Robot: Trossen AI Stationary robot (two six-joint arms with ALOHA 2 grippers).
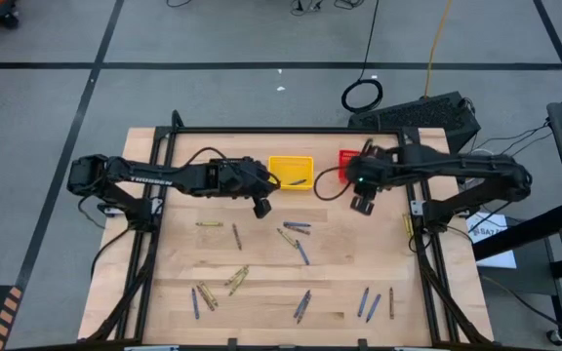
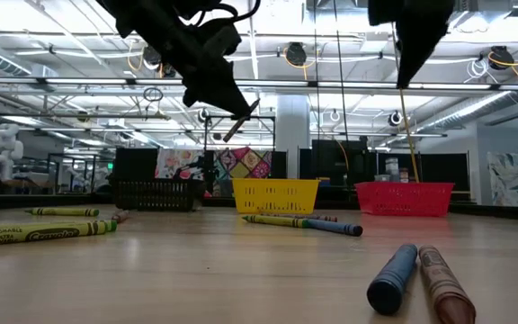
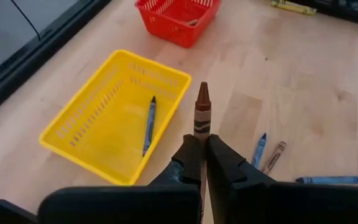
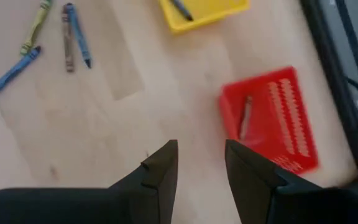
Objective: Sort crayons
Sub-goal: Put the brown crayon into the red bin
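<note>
- While the brownish-red crayon (image 3: 202,111) stands tip-forward at centre frame of the left wrist view, we see it pinched in the left gripper (image 3: 201,149), fingers closed narrow on its lower half.
- We judge the step in hand to be carrying this crayon to a basket; it hangs just in front of the yellow basket (image 3: 79,127), which already holds one blue crayon (image 3: 148,124).
- We judge the next move calls for handing the crayon to the right gripper, for travel to the red basket (image 3: 176,22) at top centre, where one brownish-red crayon (image 4: 245,116) already lies, then release.
- We see the right gripper (image 4: 201,163) part open and empty, hovering near that red basket.
- Loose crayons (image 1: 296,234) remain scattered across the lower half of the high view.
</note>
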